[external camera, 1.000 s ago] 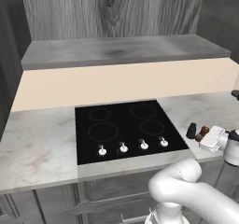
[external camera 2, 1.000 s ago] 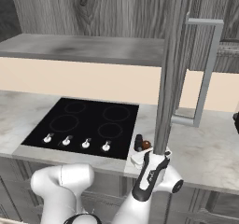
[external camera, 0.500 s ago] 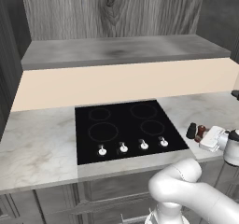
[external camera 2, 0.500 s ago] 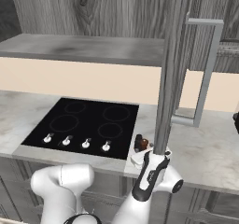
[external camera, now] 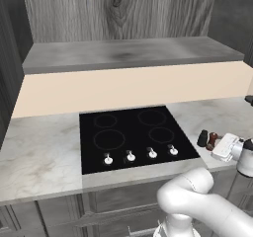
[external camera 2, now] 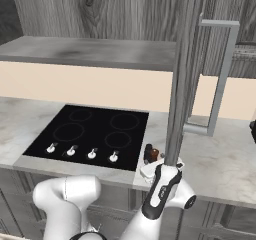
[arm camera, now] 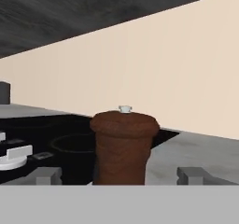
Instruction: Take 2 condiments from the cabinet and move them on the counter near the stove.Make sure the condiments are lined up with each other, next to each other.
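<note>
The gripper stood with its jaws wide on either side of the reddish-brown shaker — upright on the counter, just beside the black shaker, right of the stove.

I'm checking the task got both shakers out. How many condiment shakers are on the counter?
2. The black shaker and the reddish-brown shaker stand side by side on the counter, just right of the stove; the brown one sits between the open claw tips.

Black shaker and brown shaker upright, side by side on counter, just right of stove.
</note>
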